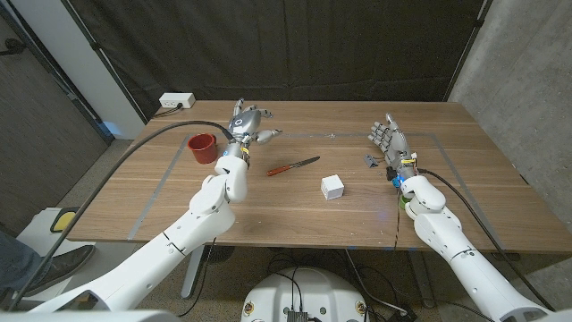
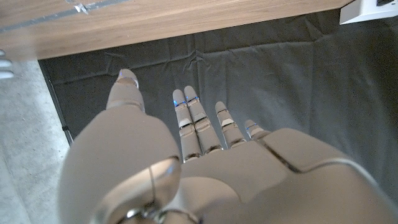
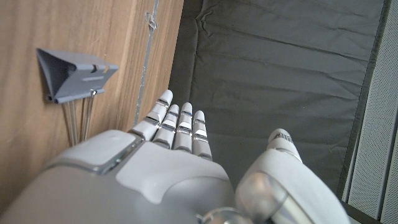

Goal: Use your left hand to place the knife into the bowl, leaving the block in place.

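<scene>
A knife [image 1: 293,166] with a red handle and dark blade lies on the wooden table [image 1: 295,215] near its middle. A small red bowl [image 1: 203,148] stands at the left. A white block [image 1: 332,186] sits to the right of the knife. My left hand [image 1: 248,123] is raised beyond the knife, between bowl and knife, fingers spread and holding nothing; in the left wrist view the left hand [image 2: 199,168] reaches toward the dark curtain. My right hand [image 1: 388,137] stands at the right with straight fingers, empty; the right hand [image 3: 174,162] shows likewise in its wrist view.
A grey binder clip [image 1: 371,160] lies on the table by my right hand, also the binder clip [image 3: 74,74] in the right wrist view. A white power strip [image 1: 177,101] sits at the table's far left corner. Black cables run along both arms. A dark curtain hangs behind.
</scene>
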